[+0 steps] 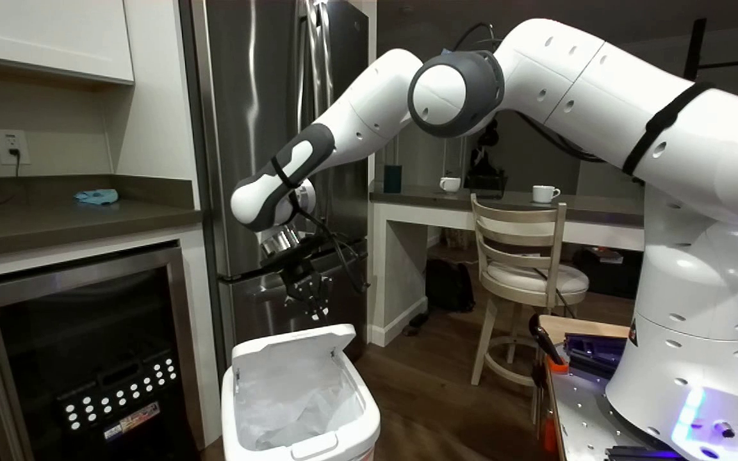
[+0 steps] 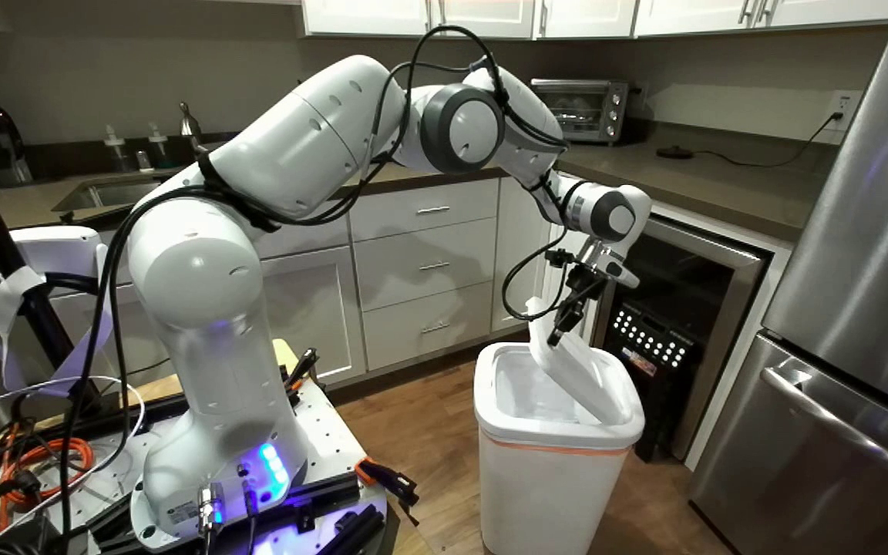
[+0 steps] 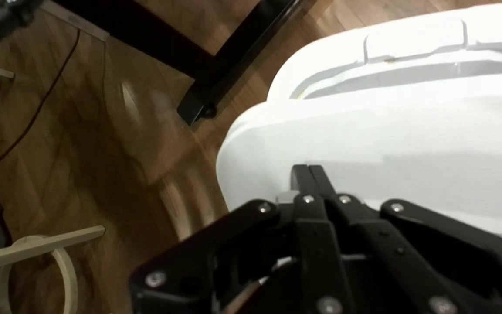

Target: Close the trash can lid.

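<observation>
The white trash can (image 1: 366,410) (image 2: 544,493) stands on the floor with its mouth open and a white liner inside. Its front rim (image 3: 412,41) shows in the wrist view. The white lid (image 1: 286,355) (image 2: 579,374) is raised and tilted, hinged at the rear edge. My gripper (image 1: 318,314) (image 2: 557,336) is behind the lid, on its outer side, pointing down. In the wrist view the fingertips (image 3: 307,166) are together, with nothing between them, over the lid's outer face (image 3: 386,131). Whether they touch the lid I cannot tell.
The steel fridge (image 1: 254,141) (image 2: 822,432) and the black-fronted under-counter appliance (image 1: 87,333) (image 2: 691,285) stand close to the can. A chair (image 1: 529,256) is beyond it. A black leg (image 3: 216,65) on the floor shows in the wrist view.
</observation>
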Available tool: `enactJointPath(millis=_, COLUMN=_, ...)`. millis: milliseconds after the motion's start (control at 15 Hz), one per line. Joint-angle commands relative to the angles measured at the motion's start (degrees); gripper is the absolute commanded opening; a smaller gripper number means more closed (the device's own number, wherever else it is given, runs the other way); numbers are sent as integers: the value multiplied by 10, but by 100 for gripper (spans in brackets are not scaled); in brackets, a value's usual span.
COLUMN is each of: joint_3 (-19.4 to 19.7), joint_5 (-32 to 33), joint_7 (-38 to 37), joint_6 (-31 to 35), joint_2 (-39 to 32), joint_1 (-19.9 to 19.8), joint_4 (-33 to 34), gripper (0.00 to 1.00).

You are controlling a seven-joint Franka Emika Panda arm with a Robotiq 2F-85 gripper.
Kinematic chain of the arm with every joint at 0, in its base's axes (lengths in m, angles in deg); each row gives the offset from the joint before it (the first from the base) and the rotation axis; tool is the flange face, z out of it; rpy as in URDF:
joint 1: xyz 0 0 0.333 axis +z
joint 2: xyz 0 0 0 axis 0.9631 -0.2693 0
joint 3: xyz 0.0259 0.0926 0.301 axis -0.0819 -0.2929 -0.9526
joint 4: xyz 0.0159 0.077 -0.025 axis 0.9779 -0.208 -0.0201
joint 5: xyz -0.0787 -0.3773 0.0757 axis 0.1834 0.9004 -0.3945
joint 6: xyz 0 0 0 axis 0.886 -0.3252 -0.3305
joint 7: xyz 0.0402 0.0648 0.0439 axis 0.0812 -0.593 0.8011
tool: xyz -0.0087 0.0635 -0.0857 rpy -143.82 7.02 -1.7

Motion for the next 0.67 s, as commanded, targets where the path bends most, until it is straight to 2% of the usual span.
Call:
enactJointPath(millis=0, joint_3=-18, joint_5=-57, joint_7=17, joint_6=3, joint_2=-2, joint_1=-18, joint_4=-36, gripper=2)
enactJointPath(millis=267, joint_3=-22, joint_5=-101, joint_7=27, joint_6=40, joint_2=-23, joint_1=-25, joint_4=-78, gripper=1)
enactJointPath(millis=600, joint_3=-19, joint_5=-121, joint_7=62, joint_6=173, joint_2=-52, joint_1=-20, joint_4=-149, gripper=2)
